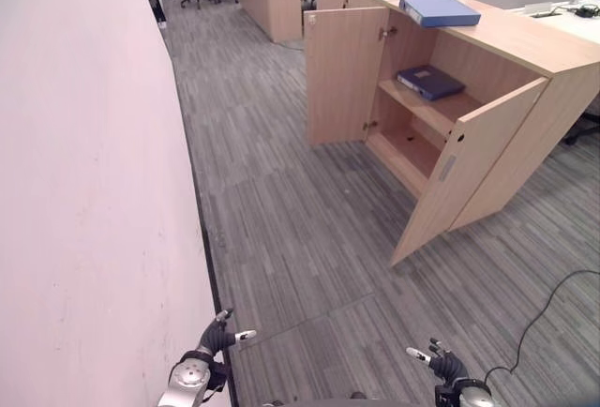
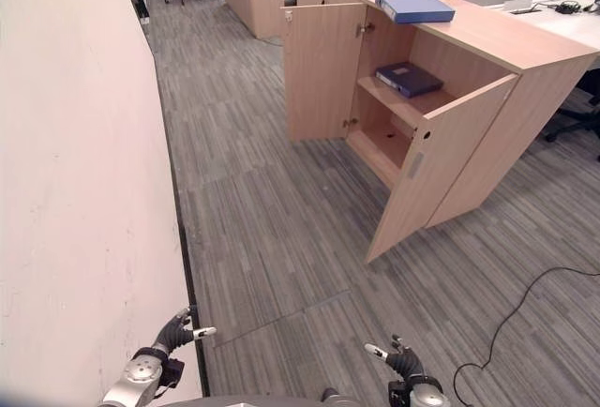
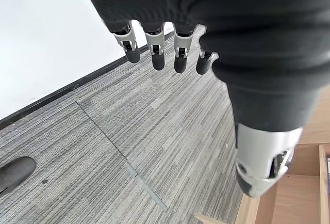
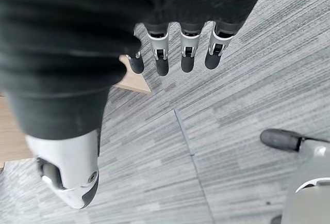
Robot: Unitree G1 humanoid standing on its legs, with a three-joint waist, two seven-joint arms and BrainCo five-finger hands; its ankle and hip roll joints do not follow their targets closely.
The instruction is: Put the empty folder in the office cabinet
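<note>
Lying flat, a blue folder (image 1: pixel 439 10) is seen atop the open cabinet (image 1: pixel 506 60); both hands (image 1: pixel 217 335) (image 1: pixel 442 363) are held low, fingers straight, empty.

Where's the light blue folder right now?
In the left eye view the light blue folder lies flat on top of the office cabinet, upper right, above the open compartment where a dark blue folder rests on the shelf.
</note>
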